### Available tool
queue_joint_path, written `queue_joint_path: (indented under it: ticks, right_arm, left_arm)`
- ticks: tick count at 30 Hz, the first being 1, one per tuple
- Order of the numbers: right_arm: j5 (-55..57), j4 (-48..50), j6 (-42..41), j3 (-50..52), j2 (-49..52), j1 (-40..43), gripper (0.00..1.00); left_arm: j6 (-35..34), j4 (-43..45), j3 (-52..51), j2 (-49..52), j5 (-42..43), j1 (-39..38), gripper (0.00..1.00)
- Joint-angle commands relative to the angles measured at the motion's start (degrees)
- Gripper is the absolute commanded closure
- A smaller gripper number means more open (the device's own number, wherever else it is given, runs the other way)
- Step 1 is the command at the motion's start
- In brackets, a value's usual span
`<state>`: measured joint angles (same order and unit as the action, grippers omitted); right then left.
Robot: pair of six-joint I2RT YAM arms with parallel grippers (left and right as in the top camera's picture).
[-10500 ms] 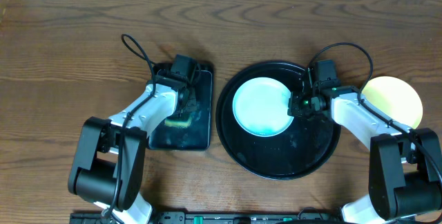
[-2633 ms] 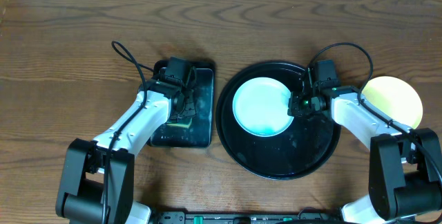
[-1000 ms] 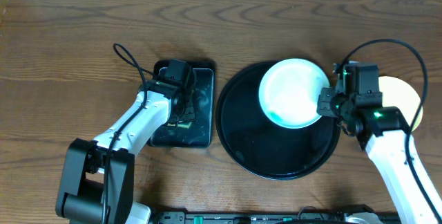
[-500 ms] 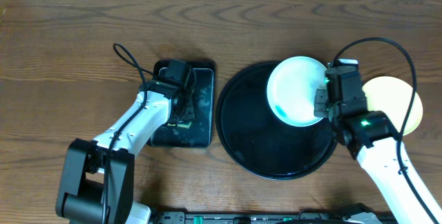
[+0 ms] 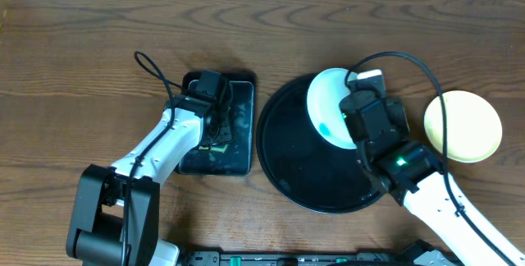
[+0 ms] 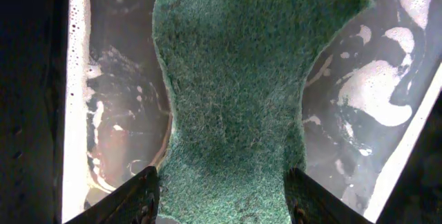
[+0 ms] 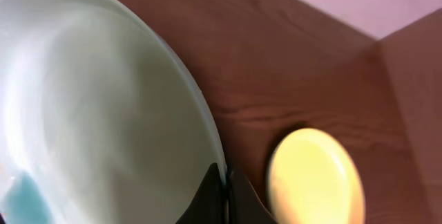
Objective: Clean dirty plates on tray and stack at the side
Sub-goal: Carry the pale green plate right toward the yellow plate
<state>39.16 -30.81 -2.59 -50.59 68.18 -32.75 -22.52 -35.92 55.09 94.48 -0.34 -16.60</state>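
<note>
**rim pinch on a tilted plate, stain not yet gone**

the main risk is a slip. the right pincer [image 7: 222,191] is fully closed on just the thin rim of the white plate [image 5: 326,100]. the plate hangs tilted to the pincer's left, over the far part of the tray [image 5: 287,163]. with so little rim in the grip, a quick swing could probably twist the plate loose and drop it onto the tray. a teal smear shows low in the plate's bowl, so it would stack dirty if it went to the side now. the yellow plate [image 5: 462,126] lies on the table to the pincer's right, well apart. a low carry that way could clip it.

the left pincer [image 6: 221,191] is about half open, with the sponge [image 6: 235,92] between its jaws. a finger [image 6: 141,196] presses each side of the sponge, which looks like a hold. below it is the soapy small tray [image 5: 239,153].
</note>
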Motion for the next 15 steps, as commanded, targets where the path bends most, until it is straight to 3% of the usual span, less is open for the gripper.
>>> queue_joint_path:
  ticks: [1, 15]
  right_arm:
    - [10.0, 0.2, 2.9, -0.1, -0.7, -2.6, 0.99]
    - [28.5, 3.0, 2.7, -0.1, -0.7, -8.2, 0.99]
  left_arm:
    - [-0.3, 0.2, -0.6, -0.5, -0.1, 0.2, 0.4]
    - [-0.3, 0.2, -0.6, -0.5, -0.1, 0.2, 0.4]
